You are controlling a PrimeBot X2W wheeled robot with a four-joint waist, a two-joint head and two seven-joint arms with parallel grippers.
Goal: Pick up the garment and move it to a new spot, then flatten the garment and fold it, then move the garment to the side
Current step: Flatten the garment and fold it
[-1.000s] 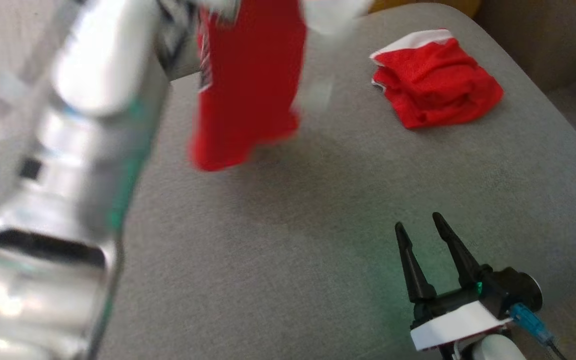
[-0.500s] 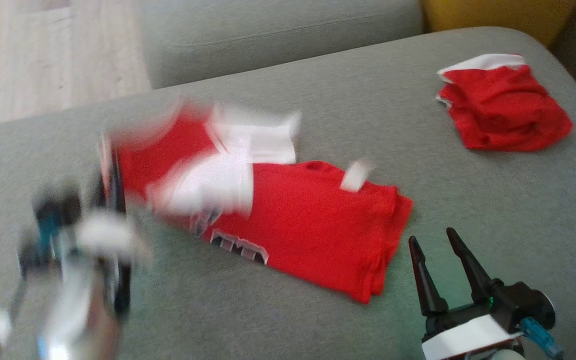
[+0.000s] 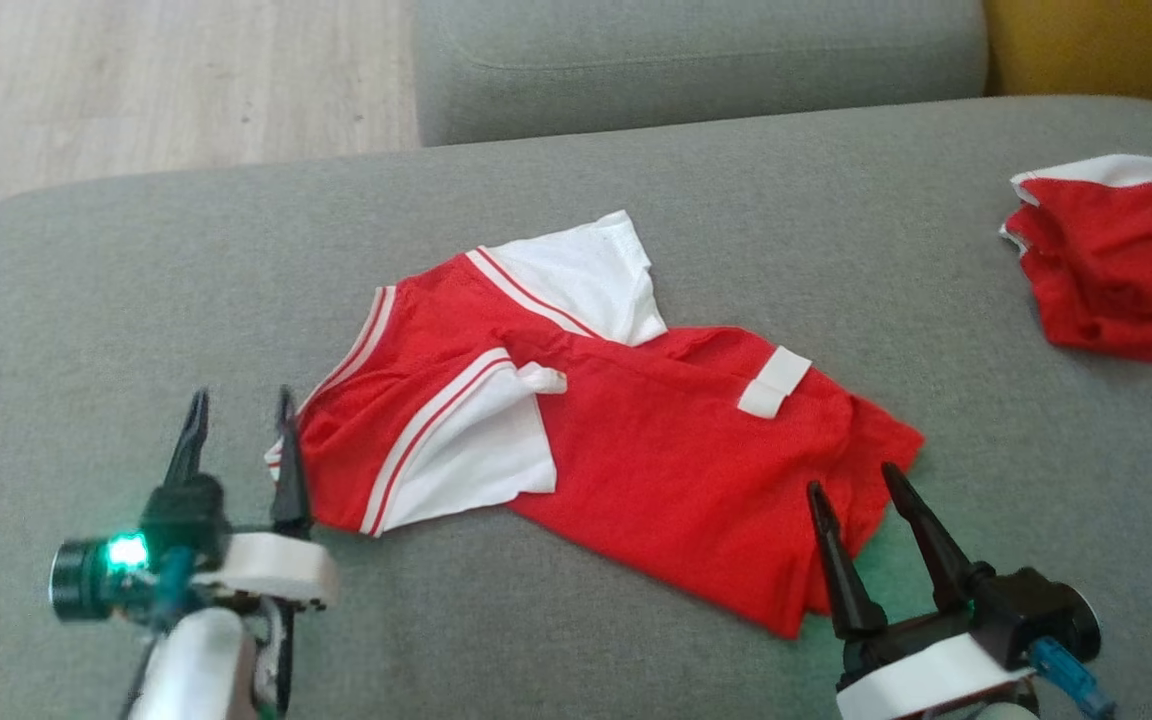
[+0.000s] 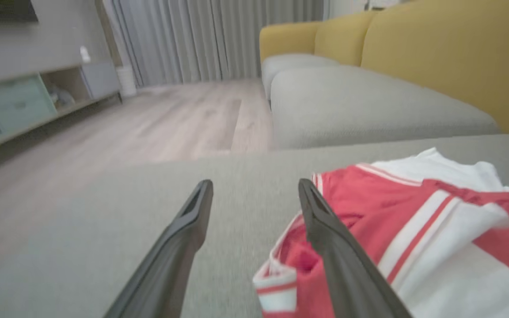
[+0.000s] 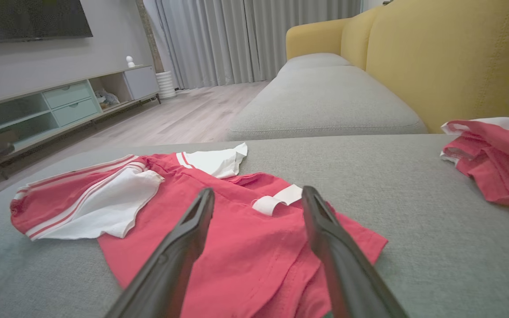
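Observation:
A red garment [image 3: 656,450] with white sleeves and striped trim lies crumpled on the grey sofa cushion [image 3: 576,200]. My left gripper [image 3: 241,408] stands open just off its left edge, its right finger beside the striped hem; nothing is between the fingers. In the left wrist view the garment [image 4: 413,229] lies to the right of my left gripper [image 4: 254,190]. My right gripper [image 3: 851,485] is open at the garment's lower right corner, above the cloth. The right wrist view shows the garment [image 5: 237,221] spread beneath and beyond my right gripper [image 5: 258,194].
A second red and white cloth [image 3: 1116,260] lies bunched at the cushion's far right, also seen as the red heap [image 5: 493,154]. Another grey cushion [image 3: 696,50] lies beyond, with a yellow backrest [image 5: 449,57] to the right. Wooden floor [image 3: 166,80] lies off the far left.
My left arm swung the hanging garment down onto the cushion, let go and drew back to the lower left, now open. The head camera shifted. The right gripper moved a little.

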